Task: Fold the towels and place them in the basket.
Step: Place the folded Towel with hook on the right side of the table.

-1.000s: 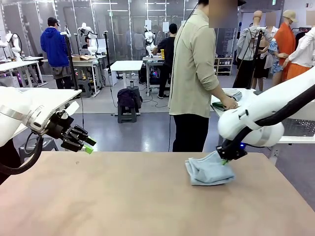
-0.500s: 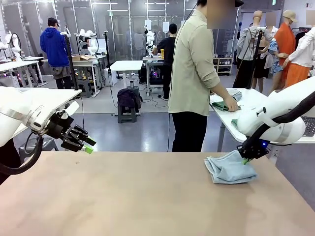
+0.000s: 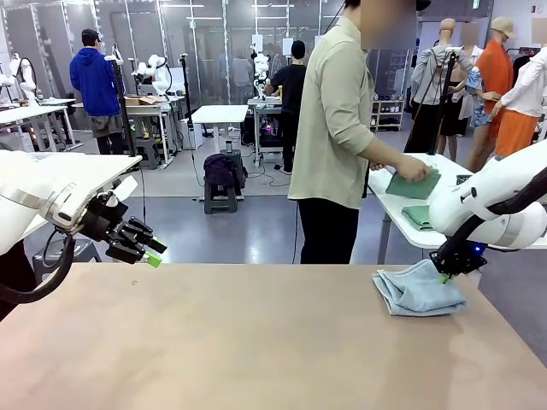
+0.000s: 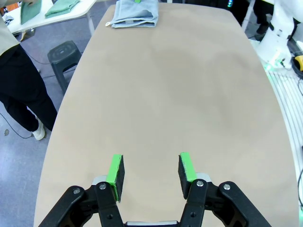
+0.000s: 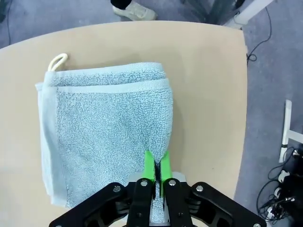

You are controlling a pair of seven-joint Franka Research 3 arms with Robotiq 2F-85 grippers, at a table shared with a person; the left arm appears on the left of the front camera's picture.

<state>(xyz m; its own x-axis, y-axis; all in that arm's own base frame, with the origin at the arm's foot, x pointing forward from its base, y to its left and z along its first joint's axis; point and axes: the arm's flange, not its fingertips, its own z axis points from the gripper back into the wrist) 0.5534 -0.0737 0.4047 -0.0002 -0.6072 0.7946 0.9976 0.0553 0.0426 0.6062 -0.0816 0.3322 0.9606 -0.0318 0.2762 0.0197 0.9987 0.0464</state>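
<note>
A folded pale grey-blue towel (image 3: 419, 290) lies near the table's far right corner. Its white loop (image 5: 57, 60) sticks out at one corner. My right gripper (image 3: 445, 275) is at the towel's right edge. In the right wrist view the towel (image 5: 109, 123) has its near edge pinched up between the two almost touching pads of the right gripper (image 5: 156, 168). My left gripper (image 3: 154, 254) hangs above the table's left far edge. In the left wrist view it (image 4: 150, 175) stands open with nothing between its pads, and the towel (image 4: 135, 12) lies far across the table. The basket is mostly hidden behind my right arm.
A person (image 3: 338, 128) stands beyond the far edge, turned toward a white side table (image 3: 395, 203) at the right and holding a green folded towel (image 3: 413, 184). Another green towel (image 3: 419, 215) lies there. The towel sits close to the table's right edge (image 5: 245, 94).
My right gripper has dragged the towel to the right, toward the table's far right corner. The person has picked up a green towel. The left arm has not moved.
</note>
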